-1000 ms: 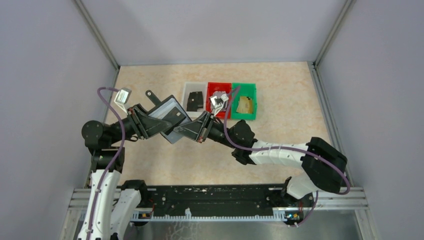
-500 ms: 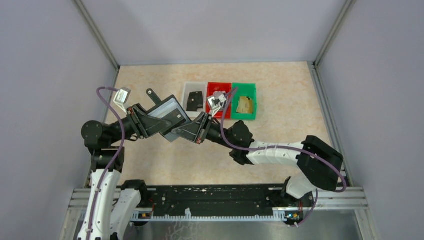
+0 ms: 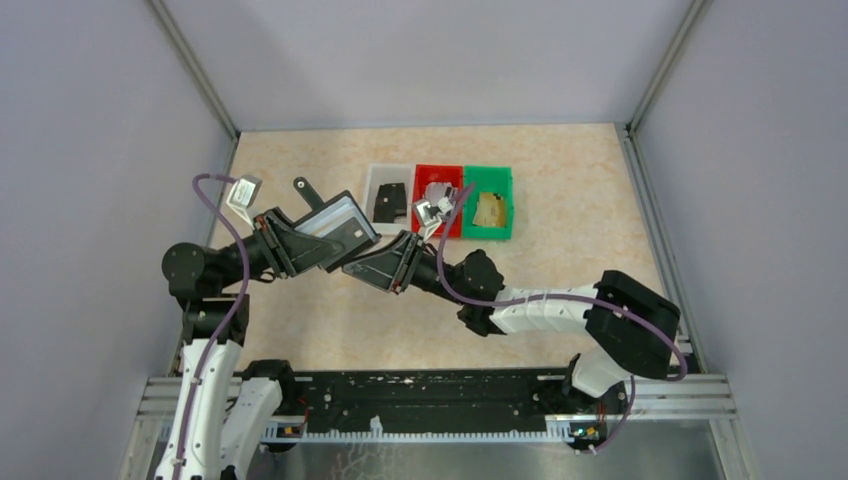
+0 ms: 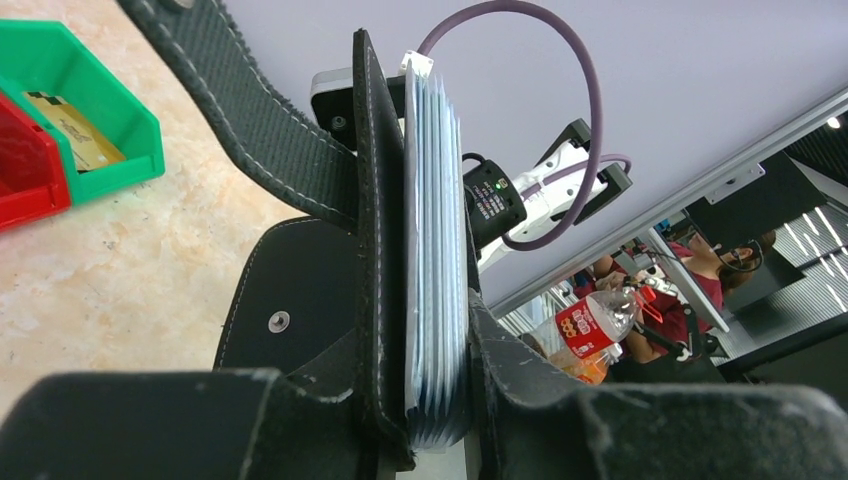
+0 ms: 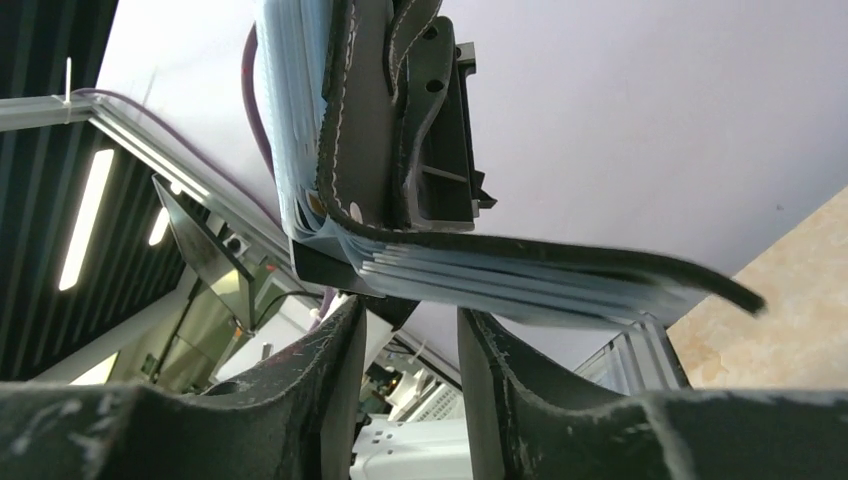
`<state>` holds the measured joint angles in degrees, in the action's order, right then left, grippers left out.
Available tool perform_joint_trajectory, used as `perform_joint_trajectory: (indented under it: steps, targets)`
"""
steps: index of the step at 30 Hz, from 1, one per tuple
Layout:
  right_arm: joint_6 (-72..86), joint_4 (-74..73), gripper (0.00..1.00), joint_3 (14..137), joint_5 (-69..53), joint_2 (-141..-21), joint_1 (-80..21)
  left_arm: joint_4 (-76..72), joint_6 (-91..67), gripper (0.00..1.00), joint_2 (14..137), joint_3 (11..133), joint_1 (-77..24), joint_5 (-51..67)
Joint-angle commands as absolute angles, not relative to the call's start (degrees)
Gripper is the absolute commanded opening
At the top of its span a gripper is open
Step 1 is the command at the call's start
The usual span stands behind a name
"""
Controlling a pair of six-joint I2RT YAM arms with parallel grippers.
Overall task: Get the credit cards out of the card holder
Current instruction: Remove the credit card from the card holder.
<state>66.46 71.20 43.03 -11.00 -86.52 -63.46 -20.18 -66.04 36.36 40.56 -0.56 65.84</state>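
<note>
My left gripper (image 3: 318,243) is shut on the black card holder (image 3: 340,222) and holds it tilted above the table, its strap tab (image 3: 303,190) pointing up-left. In the left wrist view the fingers (image 4: 300,420) clamp the holder (image 4: 375,200) edge-on, with its stack of pale blue-grey panels (image 4: 435,250) showing. My right gripper (image 3: 353,268) is open and empty just below the holder's lower edge. In the right wrist view it (image 5: 405,320) sits under the fanned panels (image 5: 500,275) and black flap. A gold-tan card (image 3: 488,210) lies in the green bin; it also shows in the left wrist view (image 4: 75,135).
Three small bins stand in a row at mid-table: white (image 3: 375,180) with a black item, red (image 3: 432,172), green (image 3: 500,178). The right arm's wrist camera partly hides the red bin. Frame posts and grey walls enclose the table.
My right gripper has barely moved and is under the holder's lower edge. The left gripper and the holder have barely moved.
</note>
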Motion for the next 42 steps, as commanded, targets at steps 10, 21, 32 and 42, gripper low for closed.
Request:
perform_joint_trajectory:
  steps: [10, 21, 32, 42]
  targets:
    - [64.7, 75.4, 0.42, 43.4, -8.5, -81.7, -60.8, -21.4, -65.6, 0.2, 35.2, 41.6, -1.1, 67.6]
    - [62.1, 71.5, 0.43, 44.3, -11.0, -78.8, -60.8, -15.6, -60.0, 0.17, 35.2, 43.1, -1.1, 66.5]
    - [61.9, 70.5, 0.42, 46.7, -11.9, -79.5, -60.3, -13.4, -57.6, 0.13, 34.9, 43.9, -1.1, 66.5]
    - [64.1, 71.3, 0.36, 48.0, -11.9, -82.1, -59.6, -13.2, -56.9, 0.11, 34.3, 44.1, -1.1, 67.2]
